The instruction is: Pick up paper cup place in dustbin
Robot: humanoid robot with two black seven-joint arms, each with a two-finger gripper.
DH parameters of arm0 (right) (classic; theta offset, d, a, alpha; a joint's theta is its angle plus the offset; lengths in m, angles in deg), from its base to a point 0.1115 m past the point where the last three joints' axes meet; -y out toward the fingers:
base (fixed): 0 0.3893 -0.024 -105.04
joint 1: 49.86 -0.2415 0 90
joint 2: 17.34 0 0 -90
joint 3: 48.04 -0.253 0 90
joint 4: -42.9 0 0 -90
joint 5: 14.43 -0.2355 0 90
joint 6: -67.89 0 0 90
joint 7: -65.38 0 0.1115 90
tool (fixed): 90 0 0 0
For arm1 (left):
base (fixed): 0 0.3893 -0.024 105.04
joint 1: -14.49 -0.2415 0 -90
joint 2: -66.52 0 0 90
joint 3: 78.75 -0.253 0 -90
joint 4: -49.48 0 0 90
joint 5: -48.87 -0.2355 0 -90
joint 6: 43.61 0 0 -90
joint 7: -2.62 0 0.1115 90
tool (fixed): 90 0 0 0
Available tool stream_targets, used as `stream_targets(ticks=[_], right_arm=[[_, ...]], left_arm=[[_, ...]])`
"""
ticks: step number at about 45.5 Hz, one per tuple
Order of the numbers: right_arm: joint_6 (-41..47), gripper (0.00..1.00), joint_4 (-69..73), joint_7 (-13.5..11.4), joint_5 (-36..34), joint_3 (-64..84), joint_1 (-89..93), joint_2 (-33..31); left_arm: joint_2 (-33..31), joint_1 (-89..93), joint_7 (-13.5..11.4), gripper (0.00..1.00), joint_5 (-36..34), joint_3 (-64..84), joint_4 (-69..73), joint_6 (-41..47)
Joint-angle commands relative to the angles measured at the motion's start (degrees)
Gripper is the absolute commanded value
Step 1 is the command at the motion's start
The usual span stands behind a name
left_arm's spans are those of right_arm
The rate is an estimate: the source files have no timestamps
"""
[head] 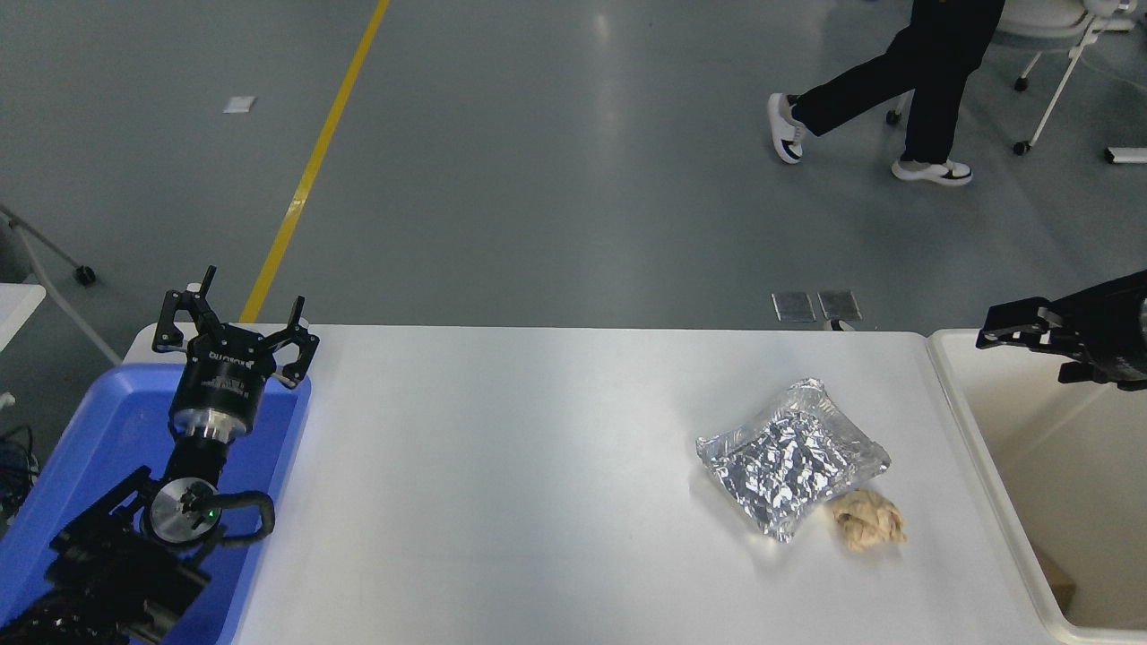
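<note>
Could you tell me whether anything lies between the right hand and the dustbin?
Nothing visible does. The right hand is over the dustbin near its far rim, empty, and no paper cup shows. The foil pouch lies on the table to the side.

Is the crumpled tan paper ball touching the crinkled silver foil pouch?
Touching. The head view shows the crumpled tan paper ball pressed against the crinkled silver foil pouch's lower right edge, with no table visible between them.

The only print is a short white brand word on the black cylindrical body of the left gripper [235,333], near the fingers; its letters are too small to read.
</note>
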Motion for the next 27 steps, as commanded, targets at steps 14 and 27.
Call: stream_targets(ticks=[14, 27], right_arm=[[8.5, 1.00, 8.1, -0.9, -15.9, 10.3, -19.3, 25.9], [8.5, 1.00, 8.1, -0.9, -15.9, 12.2, -20.4, 25.5]], left_arm=[[0.0, -0.1, -0.2, 1.00, 0.2, 0.1, 0.0, 0.3], [0.0, -0.1, -0.2, 1.00, 0.2, 0.1, 0.0, 0.3]])
